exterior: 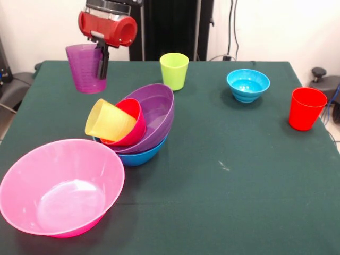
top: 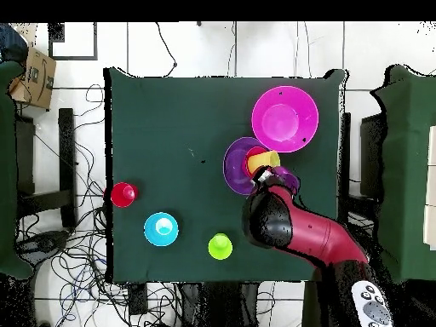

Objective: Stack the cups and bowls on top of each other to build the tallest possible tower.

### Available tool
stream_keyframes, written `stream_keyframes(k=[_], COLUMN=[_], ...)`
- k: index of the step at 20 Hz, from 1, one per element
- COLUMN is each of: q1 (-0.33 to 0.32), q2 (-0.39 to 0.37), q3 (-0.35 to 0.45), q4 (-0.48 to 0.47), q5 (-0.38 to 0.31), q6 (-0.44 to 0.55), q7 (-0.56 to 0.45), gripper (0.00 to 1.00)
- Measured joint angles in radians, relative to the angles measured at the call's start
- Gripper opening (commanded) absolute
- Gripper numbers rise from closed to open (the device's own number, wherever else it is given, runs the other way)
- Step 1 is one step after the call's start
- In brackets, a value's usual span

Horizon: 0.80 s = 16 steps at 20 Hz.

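My gripper (exterior: pixel 100 62) is shut on the rim of the translucent purple cup (exterior: pixel 85 69) and holds it upright in the air, up and to the left of the tower. The tower is a blue bowl (exterior: pixel 142 155) at the base, a tilted large purple bowl (exterior: pixel 154 111), a small red bowl (exterior: pixel 133 125) and a yellow cup (exterior: pixel 108 121) lying on its side in the red bowl. In the overhead view the purple cup (top: pixel 286 180) is beside the purple bowl (top: pixel 237 163), under the arm's end (top: pixel 266 176). No orange bowl shows.
The very large pink bowl (exterior: pixel 58 186) stands at the near left of the green table (exterior: pixel 223 170). A lime green cup (exterior: pixel 174 70), a light blue bowl (exterior: pixel 248 85) and a red cup (exterior: pixel 306 108) stand apart further right.
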<state>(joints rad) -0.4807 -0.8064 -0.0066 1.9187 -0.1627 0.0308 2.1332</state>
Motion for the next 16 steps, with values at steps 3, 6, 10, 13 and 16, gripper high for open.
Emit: stream_keyframes(k=[3, 6, 10, 13, 16], q1=[0.005, 0.003, -0.014, -0.036, -0.07], q2=[-0.01, -0.008, 0.001, 0.005, 0.015], q3=[0.0, 0.0, 0.001, 0.003, 0.006], q4=[0.0, 0.0, 0.0, 0.0, 0.0], q5=[0.0, 0.0, -0.001, -0.014, -0.039], q6=[0.0, 0.0, 0.0, 0.0, 0.0], q7=[0.0, 0.0, 0.0, 0.0, 0.0], gripper=[0.0, 0.0, 0.0, 0.0, 0.0])
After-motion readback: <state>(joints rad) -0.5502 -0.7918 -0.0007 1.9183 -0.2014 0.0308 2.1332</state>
